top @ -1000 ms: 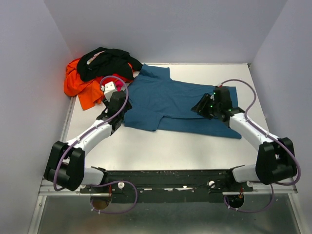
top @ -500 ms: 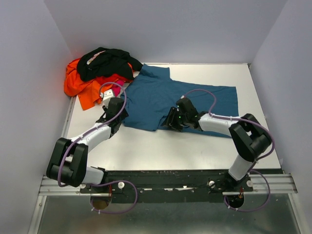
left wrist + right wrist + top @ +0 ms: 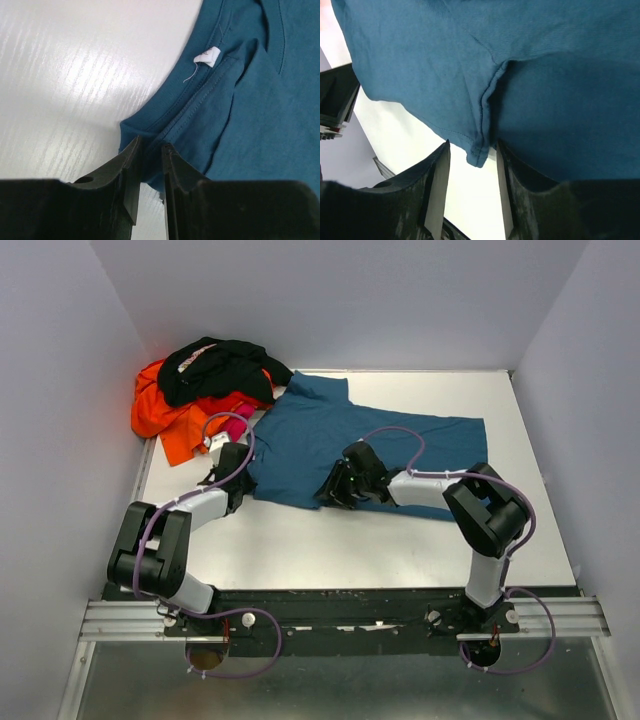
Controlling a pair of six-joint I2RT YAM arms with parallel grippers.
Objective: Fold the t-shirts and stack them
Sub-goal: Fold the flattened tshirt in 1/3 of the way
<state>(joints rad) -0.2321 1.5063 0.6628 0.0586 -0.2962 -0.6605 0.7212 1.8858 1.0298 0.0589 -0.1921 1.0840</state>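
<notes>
Teal-blue t-shirt (image 3: pixel 330 435) lies spread flat on the desk (image 3: pixel 330 540), roughly centre, long axis left-right. Its far left corner touches the pile.

Pile sits in the far left corner of the desk: black t-shirt (image 3: pixel 225 365) on top, orange t-shirt (image 3: pixel 160 415) under it and spilling toward the near side, and a bit of magenta-pink t-shirt (image 3: pixel 238 418) showing at the pile's right edge.

Left gripper (image 3: pixel 150 147) is down at the teal shirt's left edge. Its jaws have only a narrow gap, with the stitched corner of the cloth in it. I can't tell whether they actually bite. The white tag (image 3: pixel 207 56) is visible just beyond on the seam.

Right gripper (image 3: pixel 472 150) is low at the near edge, mid-shirt. Its jaws are apart and straddle a seamed hem corner, and the cloth hangs between the fingers without touching either.
</notes>
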